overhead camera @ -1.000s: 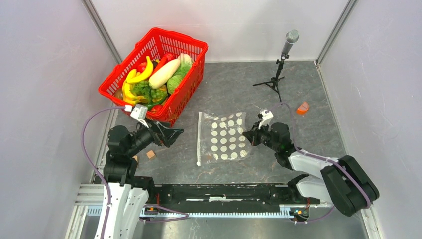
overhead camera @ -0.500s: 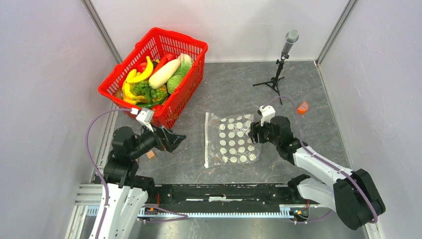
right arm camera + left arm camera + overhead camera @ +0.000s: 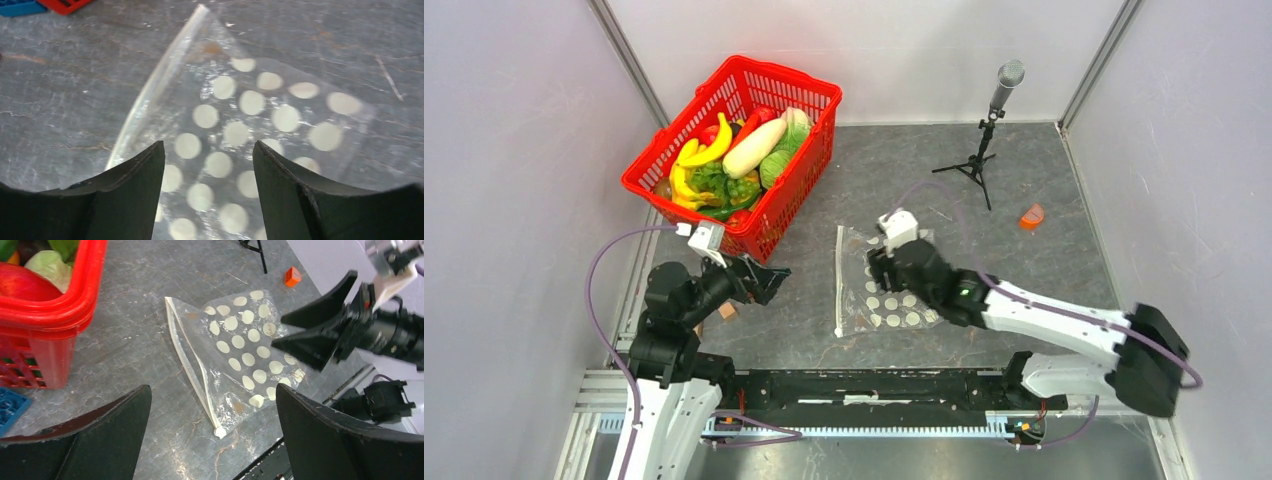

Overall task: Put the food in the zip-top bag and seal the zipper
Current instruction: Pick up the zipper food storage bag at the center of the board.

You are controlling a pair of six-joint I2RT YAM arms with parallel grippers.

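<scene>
Lying flat on the grey mottled table point(image 3: 894, 170), the zip-top bag point(image 3: 245, 355) sits between the two arms: clear, floppy, glossy film, creased, printed with rows of white round dots. The zipper point(image 3: 192, 372), a narrow whitish strip, runs along the bag edge nearest the left arm. In the right wrist view its lower end is cut off behind a finger. In the top view the right gripper point(image 3: 873, 264) covers much of the far part of the bag, so only the near dot rows and the zipper show there. Its jaws are spread wide with nothing between them. The dark curved fingers point(image 3: 135, 195) frame the dots from above; they are well clear of the film, not touching it. The left gripper point(image 3: 212, 395) is likewise wide and empty, held high beside the red basket point(image 3: 809, 85), apart from the bag. The food point(image 3: 749, 150) is heaped in the basket: yellow bananas, a pale long gourd, green leafy pieces and red pieces, all smooth plastic. The lower items are hidden under the pile and behind the lattice wall. A blue brick point(image 3: 9, 407) by the basket foot is cut off at the frame edge.
</scene>
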